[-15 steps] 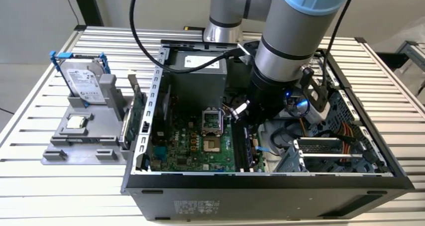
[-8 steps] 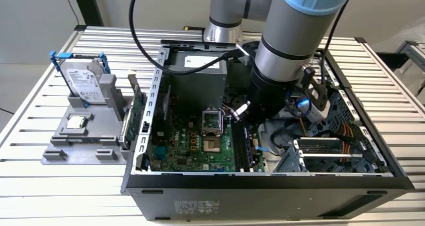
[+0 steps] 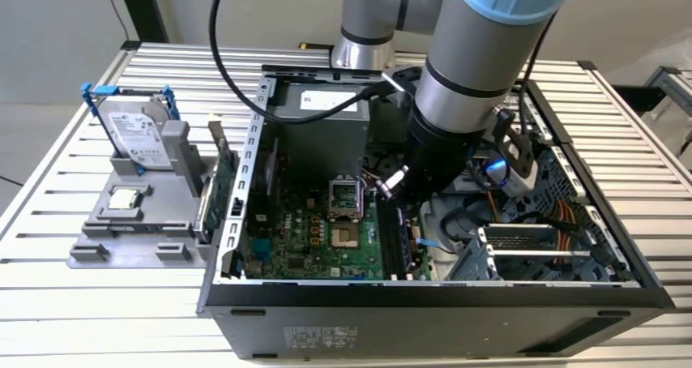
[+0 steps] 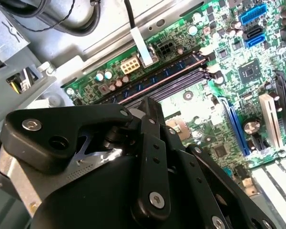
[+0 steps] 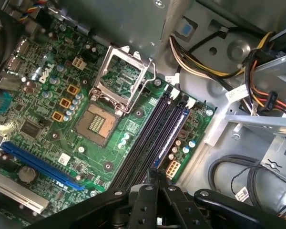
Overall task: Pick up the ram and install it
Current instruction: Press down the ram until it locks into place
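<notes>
Hovering over mobo slots [image 5: 145, 138], gripper [image 5: 157, 176] is closed, not holding ram.

Open computer case [image 3: 433, 299], green motherboard [image 3: 313, 238], hard drive [image 3: 138, 137] in grey stand [image 3: 130, 230]

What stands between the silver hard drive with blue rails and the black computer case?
A green card with a metal bracket, upright in the grey holder; exterior view.

Exterior high, wide; wrist views close over motherboard [image 5: 109, 138].
</notes>
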`<state>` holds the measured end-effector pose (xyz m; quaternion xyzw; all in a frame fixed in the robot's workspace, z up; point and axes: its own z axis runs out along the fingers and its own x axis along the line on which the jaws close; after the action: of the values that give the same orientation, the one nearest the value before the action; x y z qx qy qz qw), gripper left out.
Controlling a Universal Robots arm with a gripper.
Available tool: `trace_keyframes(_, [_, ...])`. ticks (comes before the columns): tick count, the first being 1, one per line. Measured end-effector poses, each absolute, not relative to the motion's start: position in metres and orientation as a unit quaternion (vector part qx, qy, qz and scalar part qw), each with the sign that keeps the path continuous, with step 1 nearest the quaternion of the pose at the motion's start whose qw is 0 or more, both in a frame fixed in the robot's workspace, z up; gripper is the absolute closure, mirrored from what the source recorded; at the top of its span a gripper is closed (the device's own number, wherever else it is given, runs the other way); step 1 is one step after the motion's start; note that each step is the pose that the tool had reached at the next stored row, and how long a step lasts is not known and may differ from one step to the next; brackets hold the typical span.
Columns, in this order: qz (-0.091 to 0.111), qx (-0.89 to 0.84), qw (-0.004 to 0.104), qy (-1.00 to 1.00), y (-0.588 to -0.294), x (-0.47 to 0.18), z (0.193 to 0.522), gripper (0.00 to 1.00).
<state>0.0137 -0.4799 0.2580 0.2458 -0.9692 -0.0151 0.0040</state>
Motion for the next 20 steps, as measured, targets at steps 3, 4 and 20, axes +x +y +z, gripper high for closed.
trace_keyframes(3, [-0.015,0.254,0.004,-0.967,-0.4799,0.0138,0.2579,1.0])
trace_keyframes(4, [-0.015,0.257,0.004,-0.966,-0.48,0.0138,0.2579,1.0])
trace_keyframes(20, [-0.015,0.308,0.005,-0.951,-0.4799,0.0137,0.2579,1.0])
